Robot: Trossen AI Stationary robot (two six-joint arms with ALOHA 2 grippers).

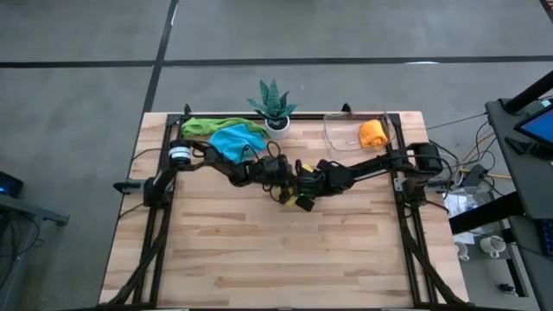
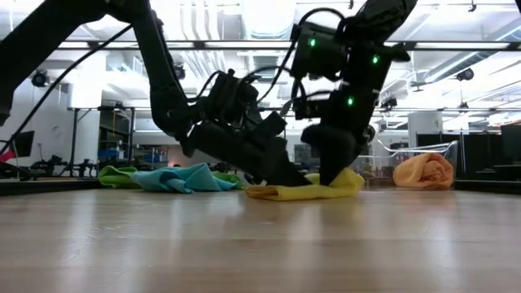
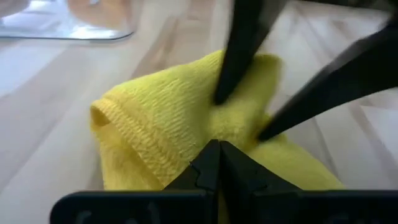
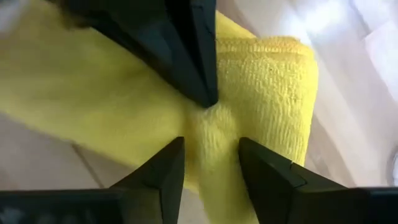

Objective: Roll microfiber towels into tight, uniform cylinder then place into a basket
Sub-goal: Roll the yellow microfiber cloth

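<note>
A yellow microfiber towel (image 1: 302,202) lies crumpled on the wooden table near its middle. My left gripper (image 3: 217,148) is shut, and its tips rest on the towel. My right gripper (image 4: 211,146) comes down from above with a bunched ridge of the same towel between its fingers. An orange towel roll (image 1: 373,132) lies inside the clear basket (image 1: 339,136) at the far right. A green towel (image 1: 206,127) and a light blue towel (image 1: 233,139) lie heaped at the far left. My left gripper presses its shut fingertips (image 2: 299,181) onto the yellow towel's middle (image 3: 186,134), slanting down from the table's left. The towel stays on the table beneath them. My right gripper has its two fingers still part open around a puckered fold of the towel (image 4: 211,127), coming steeply from above. The towel lies on the table, slack.
A spiky green plant in a white pot (image 1: 275,108) stands at the far edge between the towel heap and the basket. Dark frame rails (image 1: 157,226) run along the table's left and right sides. Bare wood (image 1: 285,259) stretches toward the near edge.
</note>
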